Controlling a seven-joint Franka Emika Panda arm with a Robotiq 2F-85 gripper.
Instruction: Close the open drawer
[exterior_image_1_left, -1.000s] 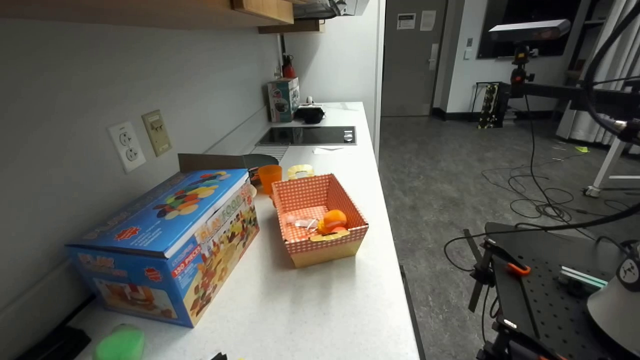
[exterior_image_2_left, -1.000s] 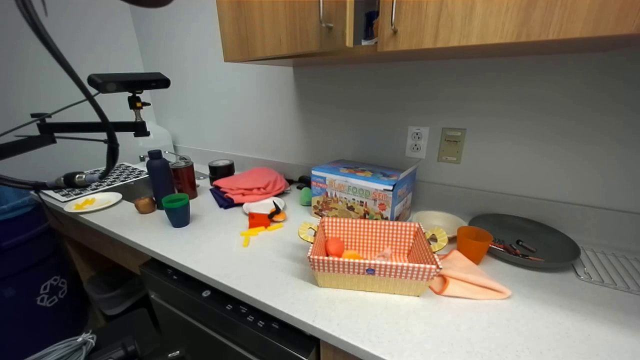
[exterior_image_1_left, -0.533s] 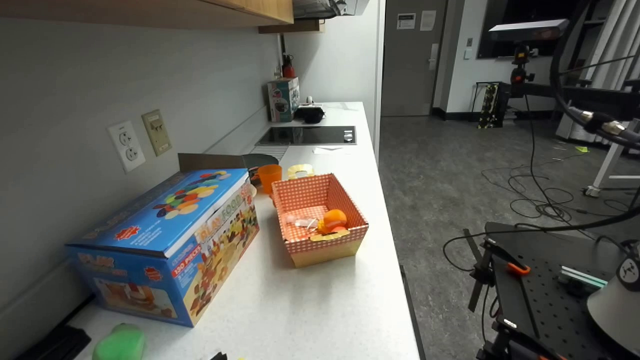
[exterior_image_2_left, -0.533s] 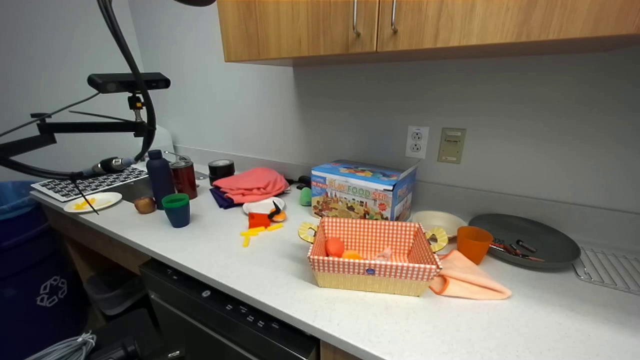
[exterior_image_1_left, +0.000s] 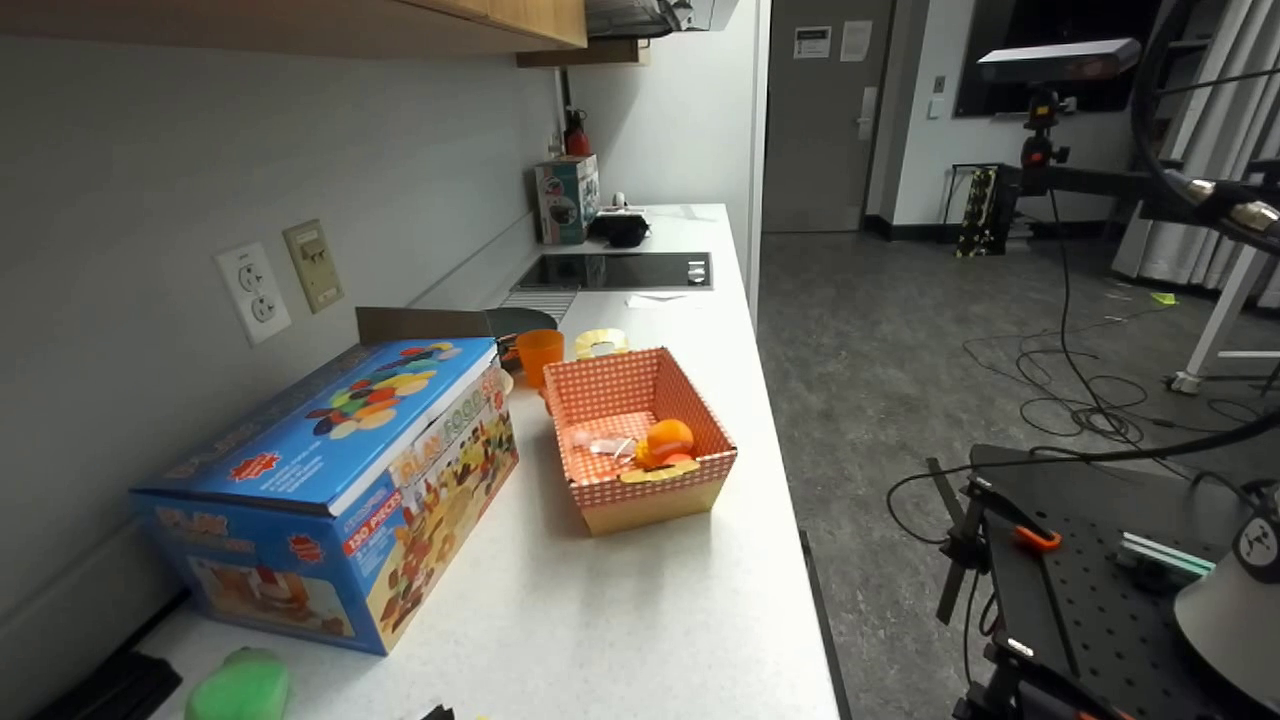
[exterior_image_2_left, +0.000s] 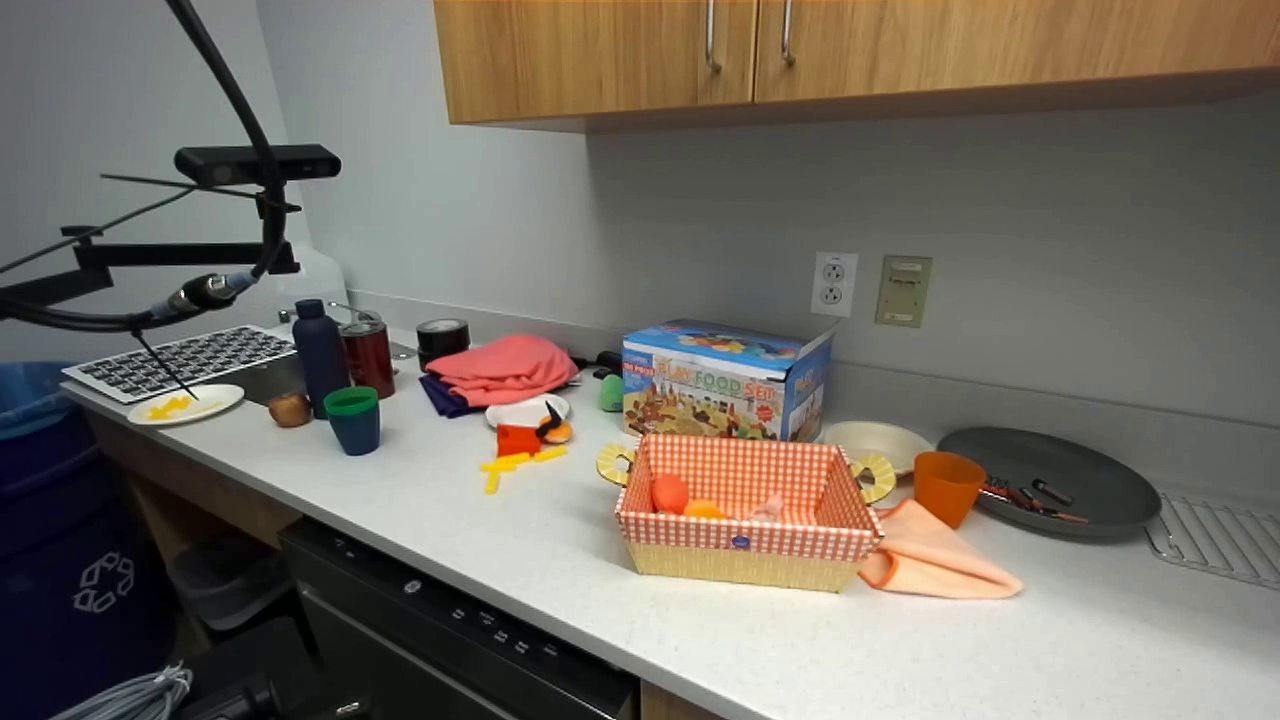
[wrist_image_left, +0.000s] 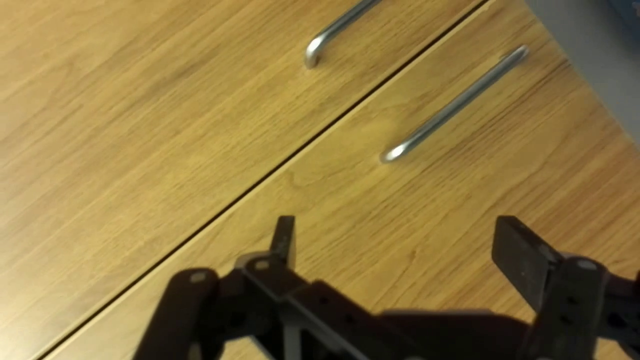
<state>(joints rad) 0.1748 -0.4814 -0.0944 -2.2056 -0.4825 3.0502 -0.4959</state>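
No open drawer shows. What shows is a wooden wall cabinet with two doors. In an exterior view, the left door (exterior_image_2_left: 580, 60) and the right door (exterior_image_2_left: 1000, 45) both sit shut, meeting at a thin seam. Each has a metal bar handle, left (exterior_image_2_left: 711, 35) and right (exterior_image_2_left: 787, 32). In the wrist view, the two handles (wrist_image_left: 455, 105) (wrist_image_left: 342, 25) lie diagonally either side of the dark seam. My gripper (wrist_image_left: 396, 222) is open and empty in front of one door face, with the handle beyond its fingertips. It cannot be told whether it touches the door. The gripper is outside both exterior views.
Below the cabinet, the counter (exterior_image_2_left: 480, 540) holds a checked basket (exterior_image_2_left: 745, 560), a blue play food box (exterior_image_2_left: 705, 395), an orange cup (exterior_image_2_left: 945, 488) and a dark pan (exterior_image_2_left: 1080, 480). A dark bottle (exterior_image_2_left: 320, 360) and a camera on a boom (exterior_image_2_left: 258, 165) stand at the left.
The left cabinet door stood ajar one second ago with a gap at the seam; it has swung flush shut. The arm's cable swung toward the cabinet, then back a little in the last half second.
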